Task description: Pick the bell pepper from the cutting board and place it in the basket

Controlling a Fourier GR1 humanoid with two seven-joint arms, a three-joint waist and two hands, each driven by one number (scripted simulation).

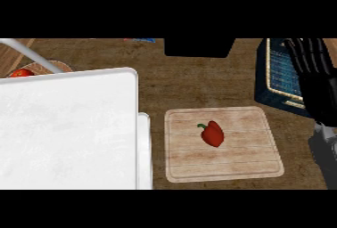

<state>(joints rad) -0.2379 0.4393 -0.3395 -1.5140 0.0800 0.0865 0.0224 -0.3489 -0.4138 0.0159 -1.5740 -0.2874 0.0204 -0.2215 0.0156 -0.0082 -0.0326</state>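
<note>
We look steeply down on a brown, mottled counter point(197, 75) that fills the middle of the frame. At the far left, a large white slab-like surface point(66, 129) covers most of the left half, with a second white edge showing just below its right side. In the upper left corner we see a pale diagonal bar point(26, 51) and, beside it, a red round item point(21, 73) resting on what looks like a wooden disc; we cannot tell what either is.

Moving toward the centre, a dark rectangular object point(199, 46) sits at the top edge. Below it, in the lower middle of the frame, lies the light wooden cutting board point(191, 164), square with rounded corners. The red bell pepper point(213, 133) rests on the board, slightly above its centre, its green stem pointing to the upper left. Nothing touches it.

At the upper right stands the dark blue basket point(280, 71), its mesh wall visible, well apart from the pepper. Our right hand point(314, 71) shows along the right edge, over the basket's right side, black fingers straight and pointing up, holding nothing. The grey forearm point(324, 151) runs down below it. We do not see the left hand.
</note>
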